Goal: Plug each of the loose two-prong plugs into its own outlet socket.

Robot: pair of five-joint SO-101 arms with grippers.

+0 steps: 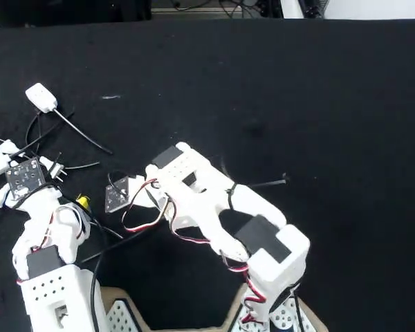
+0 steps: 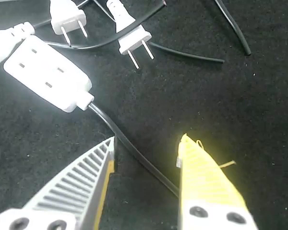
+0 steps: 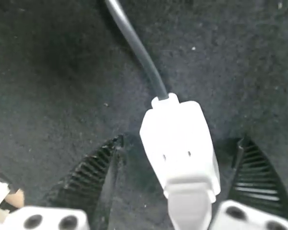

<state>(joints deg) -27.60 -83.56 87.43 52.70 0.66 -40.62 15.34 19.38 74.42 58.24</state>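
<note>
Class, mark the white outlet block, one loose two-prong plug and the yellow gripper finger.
outlet block (image 2: 48,76), left wrist view, its slotted top face.
two-prong plug (image 2: 132,36), left wrist view, its white body.
yellow finger (image 2: 204,177), left wrist view, its flat face.

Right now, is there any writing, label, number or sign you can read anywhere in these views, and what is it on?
No readable text. The white outlet block, the two-prong plugs and the white connector show no print; any marks on the wrist board are too small to read.
</note>
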